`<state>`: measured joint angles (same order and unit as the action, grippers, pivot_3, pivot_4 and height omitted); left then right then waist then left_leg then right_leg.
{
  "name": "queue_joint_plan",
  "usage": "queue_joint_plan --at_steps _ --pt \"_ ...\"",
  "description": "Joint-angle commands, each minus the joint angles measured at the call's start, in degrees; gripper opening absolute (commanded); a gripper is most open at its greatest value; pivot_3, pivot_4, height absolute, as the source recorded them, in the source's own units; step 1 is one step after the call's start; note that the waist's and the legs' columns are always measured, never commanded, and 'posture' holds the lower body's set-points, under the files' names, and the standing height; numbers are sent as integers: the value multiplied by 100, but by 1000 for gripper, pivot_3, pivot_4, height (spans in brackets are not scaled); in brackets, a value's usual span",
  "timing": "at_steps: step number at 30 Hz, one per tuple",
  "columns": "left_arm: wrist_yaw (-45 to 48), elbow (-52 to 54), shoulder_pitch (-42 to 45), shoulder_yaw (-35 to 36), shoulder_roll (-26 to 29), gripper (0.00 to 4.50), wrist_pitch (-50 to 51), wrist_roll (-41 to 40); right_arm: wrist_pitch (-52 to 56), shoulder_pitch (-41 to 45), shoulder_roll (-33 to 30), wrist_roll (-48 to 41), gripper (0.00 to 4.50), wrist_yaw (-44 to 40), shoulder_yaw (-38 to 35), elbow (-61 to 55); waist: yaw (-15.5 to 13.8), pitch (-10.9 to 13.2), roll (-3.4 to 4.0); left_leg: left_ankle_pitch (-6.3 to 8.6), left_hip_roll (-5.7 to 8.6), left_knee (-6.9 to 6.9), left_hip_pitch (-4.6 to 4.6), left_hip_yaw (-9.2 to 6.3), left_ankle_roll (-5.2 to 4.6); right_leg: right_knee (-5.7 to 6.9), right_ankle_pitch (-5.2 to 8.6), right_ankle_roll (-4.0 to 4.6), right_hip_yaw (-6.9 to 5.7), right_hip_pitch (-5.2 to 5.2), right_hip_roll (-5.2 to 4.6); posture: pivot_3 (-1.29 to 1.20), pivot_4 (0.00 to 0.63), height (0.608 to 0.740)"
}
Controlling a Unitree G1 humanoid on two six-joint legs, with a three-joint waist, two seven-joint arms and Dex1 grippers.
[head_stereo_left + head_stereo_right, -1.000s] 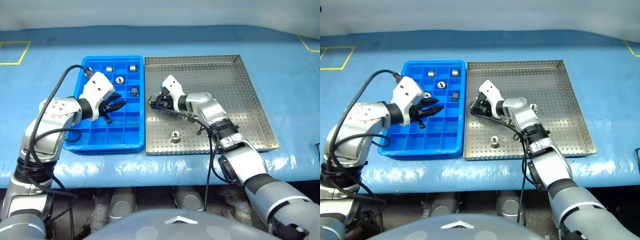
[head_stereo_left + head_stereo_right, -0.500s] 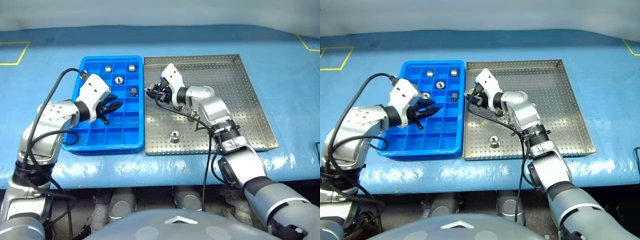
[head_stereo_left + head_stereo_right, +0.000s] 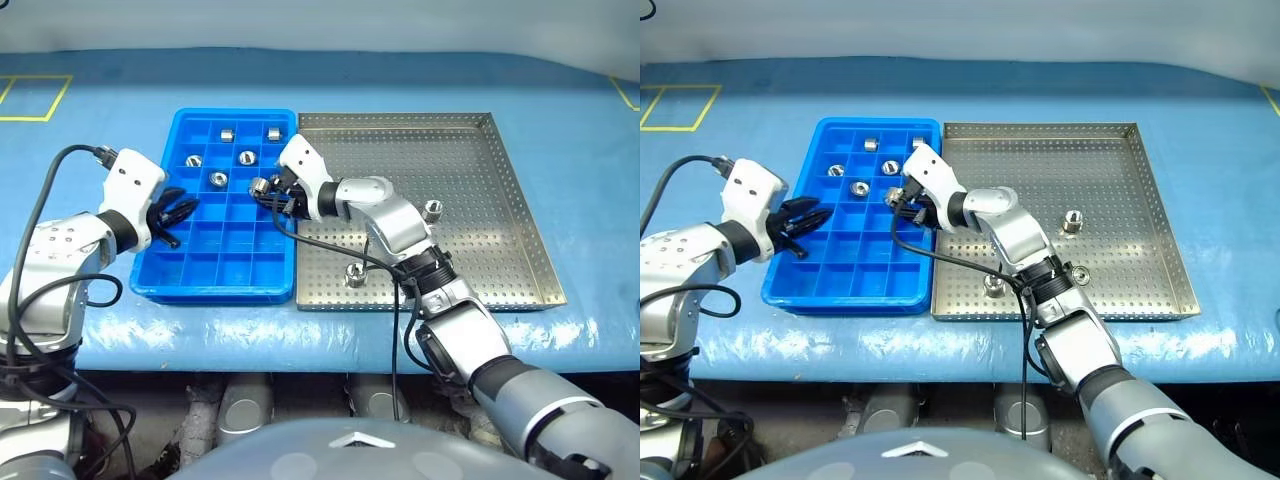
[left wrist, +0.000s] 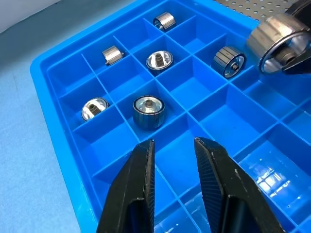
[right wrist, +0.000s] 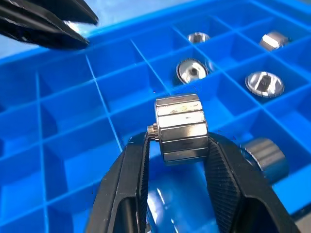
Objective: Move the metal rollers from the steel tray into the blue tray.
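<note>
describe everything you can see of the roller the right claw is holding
The held roller is a small shiny silver metal cylinder with flat facets around its side, nut-like. The right claw is shut on it, one black finger on each side, so it hangs above the blue tray, over the compartments near the tray's edge beside the steel tray.

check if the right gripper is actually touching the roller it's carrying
Touching. In the right wrist view both black fingers of the right gripper press against opposite sides of the roller, held above the blue tray.
</note>
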<state>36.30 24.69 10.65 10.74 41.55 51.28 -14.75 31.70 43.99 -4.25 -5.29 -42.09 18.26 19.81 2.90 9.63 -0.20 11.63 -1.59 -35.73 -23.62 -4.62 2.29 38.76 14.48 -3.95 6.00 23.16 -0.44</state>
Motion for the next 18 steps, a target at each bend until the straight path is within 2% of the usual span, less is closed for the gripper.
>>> queue_joint_plan --at_steps 1,11,18 --pt "-75 237 2 82 38 1347 27 -100 67 89 -37 52 1653 12 3 -75 -17 0 0 0 0 3 -1 0 0 0 0 1 0 2 0 94 150 740" --pt "-142 58 159 -93 70 1347 -30 -180 241 -120 -64 -85 1653 -109 26 -718 -10 1 -2 0 -2 15 -8 0 1 1 4 8 -2 16 1 58 150 740" --pt "-183 24 175 -43 110 1347 -29 -167 266 -15 158 -86 1653 -136 128 -686 72 1 -3 -1 -3 16 -7 0 1 2 4 8 -2 19 3 70 150 740"
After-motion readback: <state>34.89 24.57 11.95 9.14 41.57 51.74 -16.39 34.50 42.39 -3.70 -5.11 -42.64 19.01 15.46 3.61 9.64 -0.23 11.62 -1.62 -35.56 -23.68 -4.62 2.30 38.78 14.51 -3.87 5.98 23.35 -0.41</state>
